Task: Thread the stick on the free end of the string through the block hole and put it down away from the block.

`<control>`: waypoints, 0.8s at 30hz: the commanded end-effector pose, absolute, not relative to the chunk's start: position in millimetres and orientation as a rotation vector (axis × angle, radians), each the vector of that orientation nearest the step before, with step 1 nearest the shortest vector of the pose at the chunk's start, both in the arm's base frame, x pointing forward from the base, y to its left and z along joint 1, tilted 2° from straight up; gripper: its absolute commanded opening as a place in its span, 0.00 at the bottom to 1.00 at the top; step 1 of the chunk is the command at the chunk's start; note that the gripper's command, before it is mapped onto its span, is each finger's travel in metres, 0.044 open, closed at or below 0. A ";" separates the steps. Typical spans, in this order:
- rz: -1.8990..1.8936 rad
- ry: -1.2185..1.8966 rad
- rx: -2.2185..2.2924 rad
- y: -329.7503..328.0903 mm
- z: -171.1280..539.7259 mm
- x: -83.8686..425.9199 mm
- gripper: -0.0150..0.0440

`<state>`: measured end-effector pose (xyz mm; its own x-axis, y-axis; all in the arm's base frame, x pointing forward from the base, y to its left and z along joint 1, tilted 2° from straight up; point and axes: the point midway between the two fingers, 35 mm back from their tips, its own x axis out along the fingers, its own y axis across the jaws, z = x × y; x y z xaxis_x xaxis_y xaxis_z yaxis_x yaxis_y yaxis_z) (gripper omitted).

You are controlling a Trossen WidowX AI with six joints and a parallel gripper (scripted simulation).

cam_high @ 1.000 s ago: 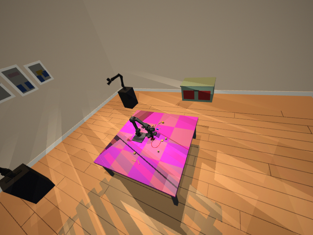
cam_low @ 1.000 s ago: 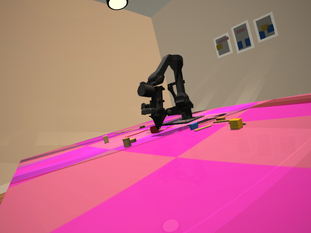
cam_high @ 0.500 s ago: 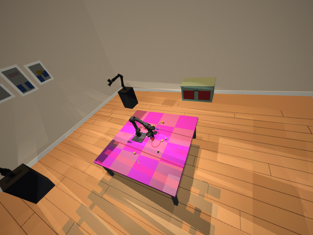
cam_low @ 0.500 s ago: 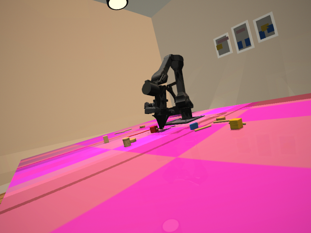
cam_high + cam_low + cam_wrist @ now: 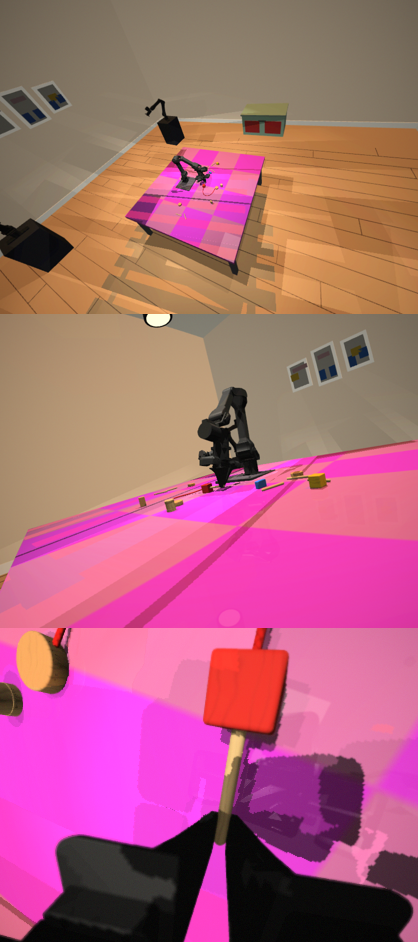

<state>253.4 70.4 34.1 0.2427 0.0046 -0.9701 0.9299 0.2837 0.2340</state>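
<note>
The red block (image 5: pixel 203 185) (image 5: pixel 206 488) (image 5: pixel 246 690) is beside my gripper (image 5: pixel 222 486) (image 5: pixel 223 819), apart from the fingertips. My gripper is shut on the thin wooden stick (image 5: pixel 235 758) near its free end. The stick's other end meets the near side of the block in the wrist view. The red string (image 5: pixel 209 195) (image 5: pixel 187 494) (image 5: pixel 259 638) meets the block's opposite side. The inside of the hole is hidden. The string curves back to the round wooden button (image 5: pixel 216 187) (image 5: pixel 178 503) (image 5: pixel 37 662).
A wooden cylinder (image 5: pixel 221 185) (image 5: pixel 170 505) (image 5: pixel 7 699) stands near the button, another cylinder (image 5: pixel 211 201) (image 5: pixel 142 501) farther off. A blue block (image 5: pixel 210 172) (image 5: pixel 260 483), a loose stick (image 5: pixel 272 486) and a yellow block (image 5: pixel 217 163) (image 5: pixel 317 481) lie on the arm's other side. Two loose sticks lie near a disc (image 5: pixel 179 204).
</note>
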 end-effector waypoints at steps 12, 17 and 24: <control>-0.832 1.123 1.094 90.6 31.8 243.1 0.25; -0.829 1.120 1.098 97.7 31.9 240.8 0.25; -0.824 1.116 1.101 107.5 32.3 236.7 0.25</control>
<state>240.2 104.1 33.8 0.2655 0.0168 -0.9640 0.9246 0.2790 0.2595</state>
